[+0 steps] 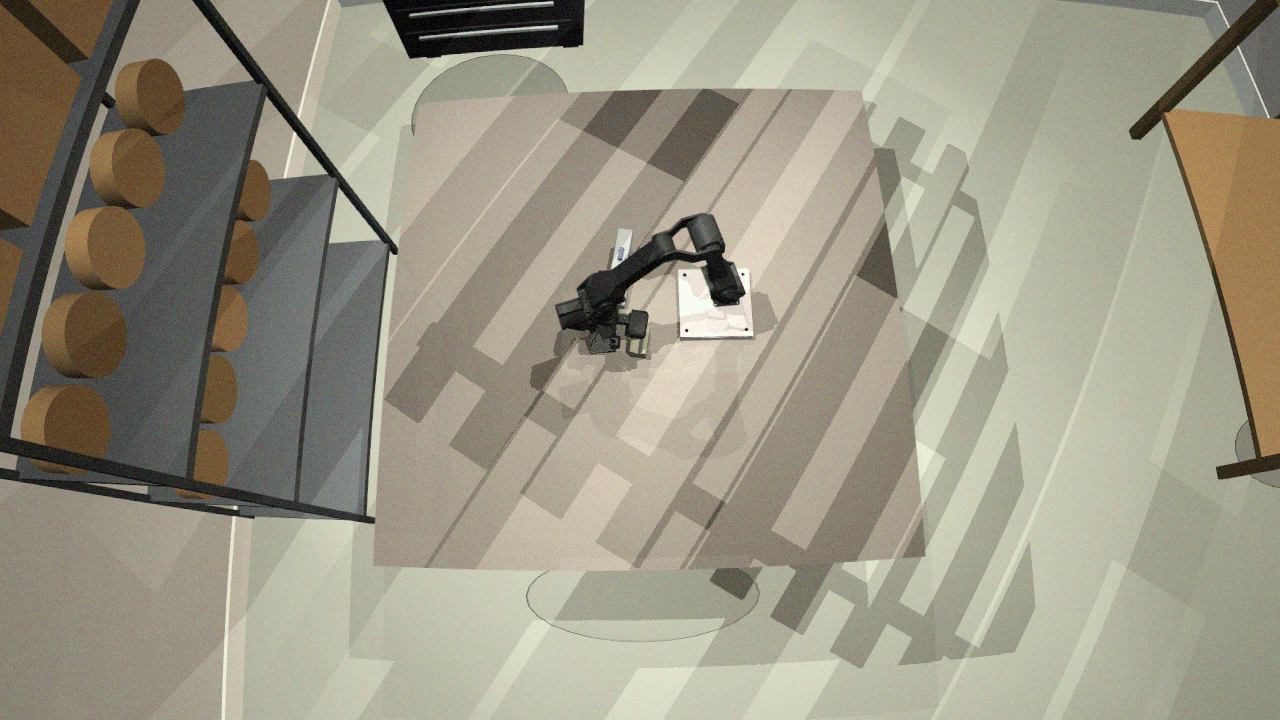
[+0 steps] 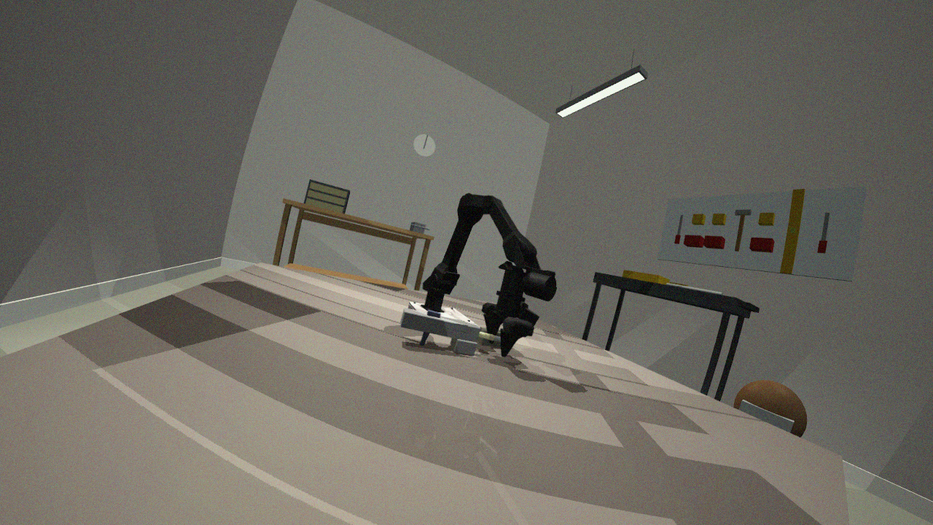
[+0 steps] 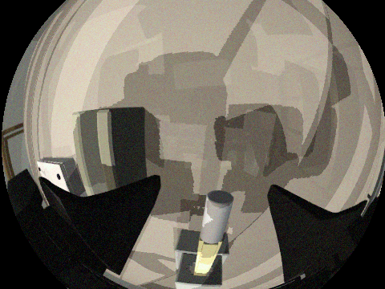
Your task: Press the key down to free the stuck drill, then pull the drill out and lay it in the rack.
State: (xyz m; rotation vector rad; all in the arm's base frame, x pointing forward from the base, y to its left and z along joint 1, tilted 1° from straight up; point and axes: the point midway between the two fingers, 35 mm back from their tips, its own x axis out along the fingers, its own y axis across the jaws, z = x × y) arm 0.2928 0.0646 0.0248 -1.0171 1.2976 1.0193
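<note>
My gripper [image 3: 217, 188] is open, its two black fingers wide apart. The drill, a grey cylinder with a dark end [image 3: 216, 218] and a yellow part [image 3: 207, 257] below, stands at the bottom of the wrist view, between and beyond the fingers; neither finger touches it in view. It rises from a grey-topped holder [image 3: 184, 241]. A pale beam [image 1: 623, 239] [image 2: 417, 321] with a small blue piece, which may be the key, lies partly behind the arm. The pale green rack [image 3: 105, 138] [image 1: 637, 348] with raised ridges sits left of the gripper in the wrist view.
The arm's white base plate [image 1: 693, 313] [image 3: 48, 170] is right of the rack in the top view. A shelf unit [image 1: 295, 358] with wooden discs stands left of the table [image 1: 501, 528]. A dark bench [image 2: 671, 293] and a brown ball [image 2: 770, 398] are beyond.
</note>
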